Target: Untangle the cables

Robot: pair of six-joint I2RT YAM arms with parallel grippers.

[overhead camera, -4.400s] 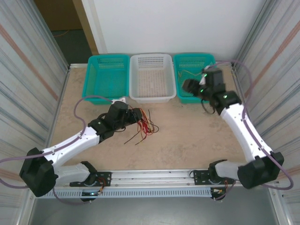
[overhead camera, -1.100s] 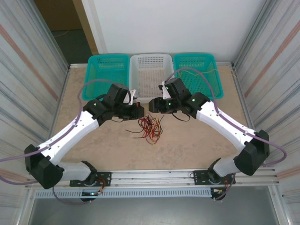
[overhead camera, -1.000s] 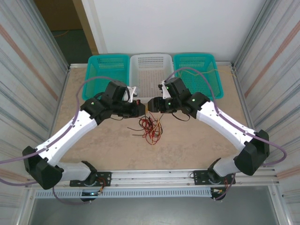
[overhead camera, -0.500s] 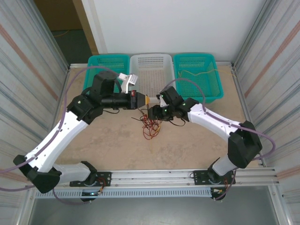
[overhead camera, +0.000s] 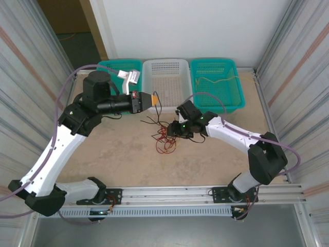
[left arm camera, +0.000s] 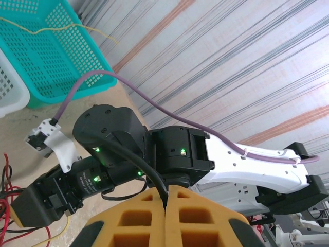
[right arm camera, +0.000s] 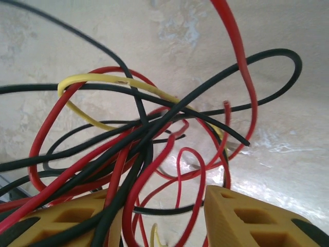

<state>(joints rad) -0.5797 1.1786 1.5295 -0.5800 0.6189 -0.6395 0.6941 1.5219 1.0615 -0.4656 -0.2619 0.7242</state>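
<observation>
Left gripper: I hold it high over the table, in front of the white basket. In its own camera my yellow pads are pressed together on one black cable.
Right gripper: low on the table, with its nose in the heap. My pads stand apart with a clear gap. Wires pass loose through the gap and over the left pad, and nothing is clamped.
Cables: a tangled heap in the middle of the table, touching my right gripper. From close they are red, black and yellow loops that cross each other.
Black cable, top camera: a thin line that hangs from my left gripper down toward the heap.
Around: three baskets in a row at the far edge. The right teal basket has a yellow wire inside.
In the way: my left arm covers part of the left teal basket. In the left wrist camera my right arm stands behind the pads.
Hard to see: from above, my right fingertips are under the wrist. In the right wrist camera the wires are cut off at the edges, so I cannot follow which end belongs to which wire.
</observation>
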